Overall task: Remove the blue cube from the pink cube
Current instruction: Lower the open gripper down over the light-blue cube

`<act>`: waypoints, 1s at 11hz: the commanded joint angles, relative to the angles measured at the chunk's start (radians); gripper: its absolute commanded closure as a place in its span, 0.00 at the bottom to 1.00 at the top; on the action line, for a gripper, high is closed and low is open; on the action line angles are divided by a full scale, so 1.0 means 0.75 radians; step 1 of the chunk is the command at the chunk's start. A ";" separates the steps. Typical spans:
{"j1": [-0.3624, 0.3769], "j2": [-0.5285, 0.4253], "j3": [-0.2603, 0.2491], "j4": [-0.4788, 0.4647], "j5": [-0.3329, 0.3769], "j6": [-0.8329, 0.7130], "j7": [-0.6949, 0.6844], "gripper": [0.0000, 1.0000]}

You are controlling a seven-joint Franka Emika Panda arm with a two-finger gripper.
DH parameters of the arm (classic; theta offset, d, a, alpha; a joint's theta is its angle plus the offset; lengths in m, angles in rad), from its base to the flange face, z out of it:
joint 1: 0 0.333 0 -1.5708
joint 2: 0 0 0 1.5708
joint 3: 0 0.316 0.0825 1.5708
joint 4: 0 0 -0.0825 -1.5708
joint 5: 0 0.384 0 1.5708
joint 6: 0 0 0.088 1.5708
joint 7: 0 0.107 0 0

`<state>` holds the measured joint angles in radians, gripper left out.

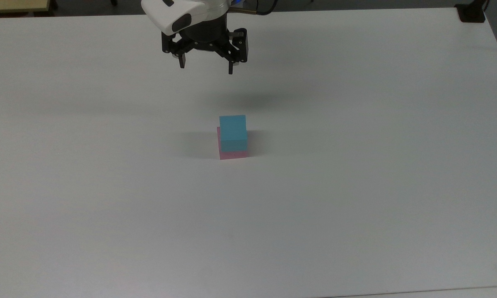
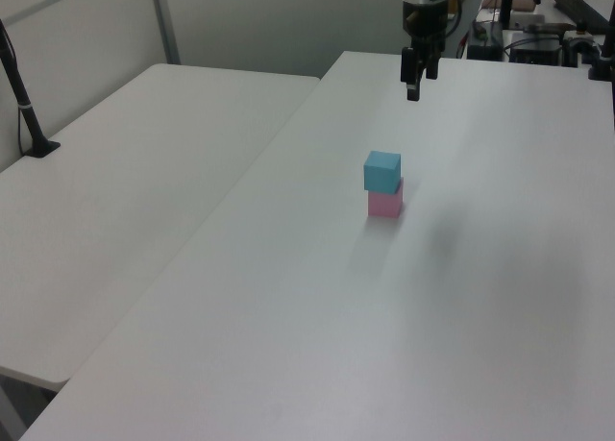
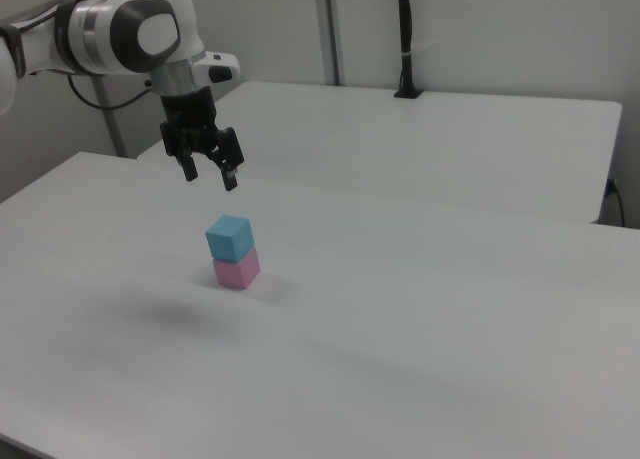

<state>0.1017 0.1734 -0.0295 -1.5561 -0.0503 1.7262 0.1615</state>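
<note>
Overhead, toward the top view's left and far side, the gripper [image 1: 206, 68] hangs in the air above the white table [image 1: 356, 186], its two fingers spread apart and pinching nothing. Right of it and nearer in the top view, the blue cube [image 1: 233, 131] sits on the pink cube [image 1: 233, 154], slightly offset, about mid-table. Nothing stands between gripper and stack. At the top view's far right corner a black clamp base [image 1: 472, 12] rests on the table edge
</note>
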 commanded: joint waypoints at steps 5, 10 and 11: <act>0.001 -0.027 -0.004 -0.026 0.028 0.003 0.001 0.00; 0.040 0.143 0.011 -0.028 0.026 0.197 -0.005 0.00; 0.052 0.173 0.013 -0.028 0.026 0.236 -0.005 0.00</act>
<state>0.1149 0.2487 -0.0183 -1.5725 -0.0483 1.8317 0.1623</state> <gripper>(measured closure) 0.000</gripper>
